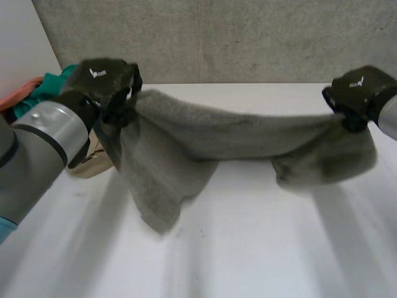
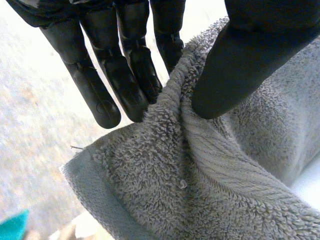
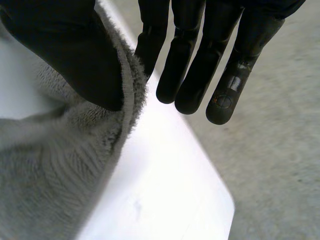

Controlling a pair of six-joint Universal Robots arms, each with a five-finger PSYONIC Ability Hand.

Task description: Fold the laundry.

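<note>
A grey terry towel (image 1: 211, 133) hangs stretched in the air between my two hands, above the white table (image 1: 248, 248). My left hand (image 1: 105, 81) holds its left end, and a long flap droops below it. In the left wrist view the towel (image 2: 200, 175) is pinched between straight fingers (image 2: 125, 80) and the thumb. My right hand (image 1: 360, 93) holds the right end, where a shorter fold sags. In the right wrist view the thumb presses the towel's edge (image 3: 75, 165) against the fingers (image 3: 190, 65).
A pile of other laundry, teal and orange (image 1: 31, 93), lies at the table's far left, with a tan item (image 1: 90, 161) beside it. A grey wall (image 1: 236, 37) stands behind the table. The table's corner (image 3: 220, 205) lies under my right hand.
</note>
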